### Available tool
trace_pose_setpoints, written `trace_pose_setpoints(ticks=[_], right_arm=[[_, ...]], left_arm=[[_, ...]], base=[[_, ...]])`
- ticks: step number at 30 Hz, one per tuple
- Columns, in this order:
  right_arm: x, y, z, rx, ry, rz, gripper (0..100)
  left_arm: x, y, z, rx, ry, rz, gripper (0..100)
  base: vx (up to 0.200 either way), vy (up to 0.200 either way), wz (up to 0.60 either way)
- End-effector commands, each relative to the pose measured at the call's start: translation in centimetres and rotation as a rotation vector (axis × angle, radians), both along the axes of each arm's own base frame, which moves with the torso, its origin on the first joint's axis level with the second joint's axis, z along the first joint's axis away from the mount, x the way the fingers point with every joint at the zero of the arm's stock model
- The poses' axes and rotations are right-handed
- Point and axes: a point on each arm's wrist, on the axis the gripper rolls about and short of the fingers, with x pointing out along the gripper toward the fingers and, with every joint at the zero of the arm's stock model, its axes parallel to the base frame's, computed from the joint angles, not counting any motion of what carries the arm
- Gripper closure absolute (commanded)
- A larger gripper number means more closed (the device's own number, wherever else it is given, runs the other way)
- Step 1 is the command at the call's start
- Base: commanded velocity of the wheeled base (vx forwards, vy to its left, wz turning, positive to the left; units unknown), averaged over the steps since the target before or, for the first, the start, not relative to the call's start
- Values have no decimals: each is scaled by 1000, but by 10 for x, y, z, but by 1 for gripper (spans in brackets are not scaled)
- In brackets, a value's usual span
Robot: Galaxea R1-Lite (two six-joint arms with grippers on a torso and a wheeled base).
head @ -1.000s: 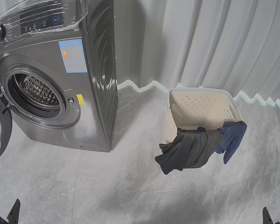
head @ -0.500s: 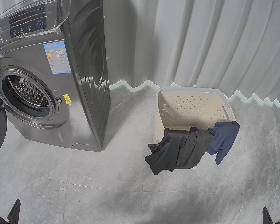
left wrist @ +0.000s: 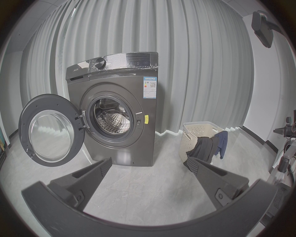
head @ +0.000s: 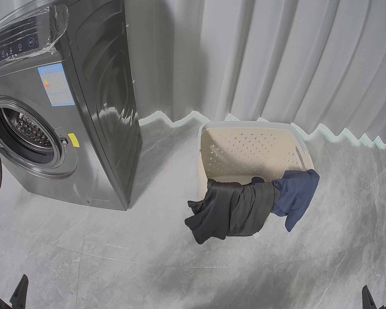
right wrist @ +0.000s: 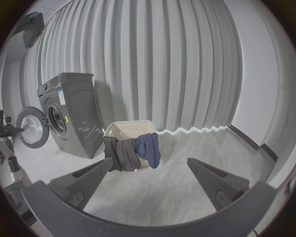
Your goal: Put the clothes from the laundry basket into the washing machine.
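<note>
The laundry basket (head: 246, 152) stands on the grey floor (head: 149, 255) before the curtain (head: 262, 56), to the right of the washing machine (head: 86, 109) and apart from it. A black garment (head: 231, 206) and a blue garment (head: 296, 196) hang over its near rim. The machine's round door (left wrist: 49, 129) is swung open. The left gripper (left wrist: 148, 160) and the right gripper (right wrist: 149, 160) hang low, well short of the basket, fingers (left wrist: 89, 179) spread and holding nothing.

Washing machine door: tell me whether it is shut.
No, the door stands swung wide open, leaving the drum exposed.
</note>
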Motion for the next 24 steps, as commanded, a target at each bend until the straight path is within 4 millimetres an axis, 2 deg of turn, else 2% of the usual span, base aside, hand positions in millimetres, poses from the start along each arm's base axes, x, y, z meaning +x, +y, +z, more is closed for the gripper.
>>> trace_pose_setpoints(ticks=[1, 3, 12, 24], right_arm=[[0, 0, -5, 0, 5, 1, 0], [0, 0, -5, 0, 5, 1, 0], [0, 0, -5, 0, 5, 1, 0], [0, 0, -5, 0, 5, 1, 0]], left_arm=[[0, 0, -5, 0, -2, -1, 0], [0, 0, -4, 0, -4, 0, 0], [0, 0, -4, 0, -4, 0, 0], [0, 0, -4, 0, -4, -1, 0]], base=[[200, 0, 0], [200, 0, 0], [0, 0, 0], [0, -200, 0]])
